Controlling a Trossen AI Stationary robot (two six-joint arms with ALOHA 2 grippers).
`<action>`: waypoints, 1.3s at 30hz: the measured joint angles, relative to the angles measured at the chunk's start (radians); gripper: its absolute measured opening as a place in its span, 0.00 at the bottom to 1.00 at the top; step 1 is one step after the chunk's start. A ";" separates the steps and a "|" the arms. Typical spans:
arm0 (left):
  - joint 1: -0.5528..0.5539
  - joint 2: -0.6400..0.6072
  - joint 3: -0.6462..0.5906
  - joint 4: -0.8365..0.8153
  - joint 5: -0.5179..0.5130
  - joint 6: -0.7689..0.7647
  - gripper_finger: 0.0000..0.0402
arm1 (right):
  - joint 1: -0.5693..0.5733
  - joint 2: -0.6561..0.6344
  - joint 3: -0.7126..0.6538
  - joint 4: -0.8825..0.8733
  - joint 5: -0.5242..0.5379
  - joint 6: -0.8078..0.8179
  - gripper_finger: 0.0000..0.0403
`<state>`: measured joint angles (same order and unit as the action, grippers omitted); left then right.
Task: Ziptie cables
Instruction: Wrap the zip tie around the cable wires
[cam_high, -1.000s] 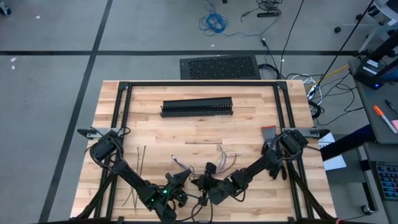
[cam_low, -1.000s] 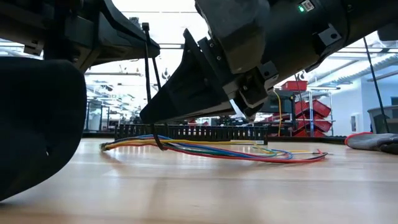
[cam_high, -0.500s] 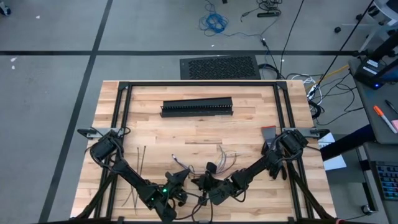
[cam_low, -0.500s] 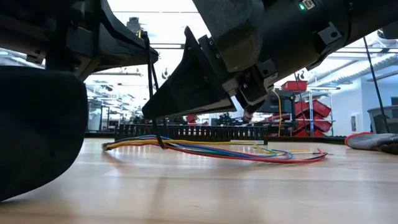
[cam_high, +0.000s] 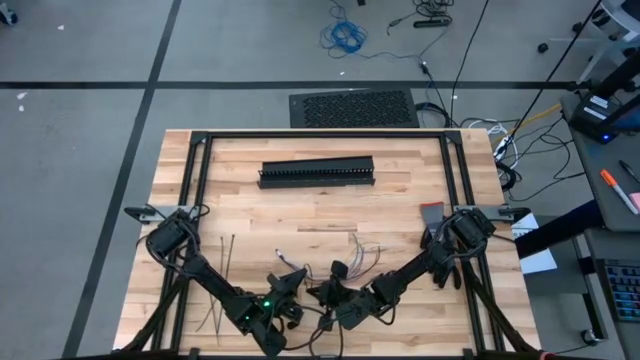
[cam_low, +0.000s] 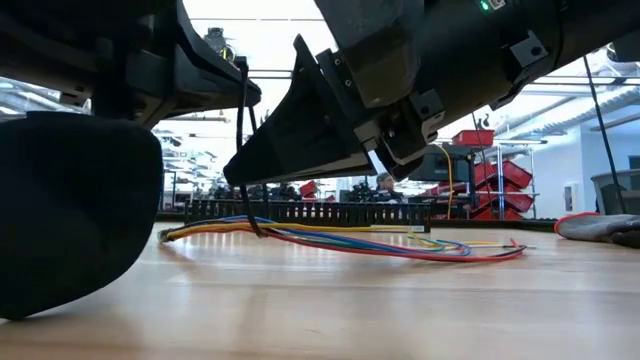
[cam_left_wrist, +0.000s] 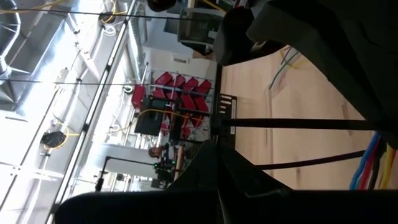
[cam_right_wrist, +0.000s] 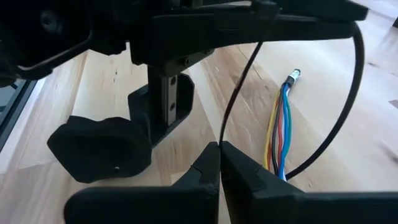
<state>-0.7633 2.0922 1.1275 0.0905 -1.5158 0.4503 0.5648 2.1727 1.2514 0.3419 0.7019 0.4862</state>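
Observation:
The cables (cam_low: 350, 240) lie in a loose coloured bundle on the wooden table, near its front edge and midway across (cam_high: 350, 255). A thin black ziptie (cam_right_wrist: 357, 68) loops around them near one end. Both grippers meet just above that spot. My left gripper (cam_high: 297, 281) comes in level and is shut at the ziptie's head. My right gripper (cam_right_wrist: 220, 149) slants down and is shut on the ziptie's free strand. In the low view the strand (cam_low: 245, 150) rises from the bundle to the left gripper. My left gripper is shut on the ziptie's head end (cam_left_wrist: 216, 127) at its fingertips, coming in level from the table's left. The strand runs away from the fingertips toward the cables (cam_left_wrist: 367, 163). My right gripper pinches the ziptie's free strand (cam_right_wrist: 221, 138) between its two fingertips, slanting down from the table's right. The strand runs straight from there up to the head held by the other gripper, clear of the table.
A long black slotted duct (cam_high: 317, 172) lies across the far middle of the table. Spare zipties (cam_high: 226, 255) lie at the left, with more near the front left (cam_high: 212, 315). A small red-and-grey item (cam_high: 432, 210) sits at the right. Black frame rails (cam_high: 320, 137) border the table.

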 joint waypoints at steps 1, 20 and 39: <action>0.000 0.000 0.000 0.000 0.000 0.000 0.00 | 0.000 0.000 0.000 -0.001 0.000 0.000 0.00; -0.001 0.000 0.000 0.007 0.000 0.000 0.00 | 0.000 0.000 0.000 -0.033 0.004 0.026 0.00; -0.012 0.000 0.000 0.007 -0.004 0.000 0.00 | -0.008 0.000 0.000 -0.025 0.005 0.027 0.00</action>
<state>-0.7754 2.0922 1.1275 0.0971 -1.5200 0.4504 0.5568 2.1727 1.2514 0.3168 0.7071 0.5132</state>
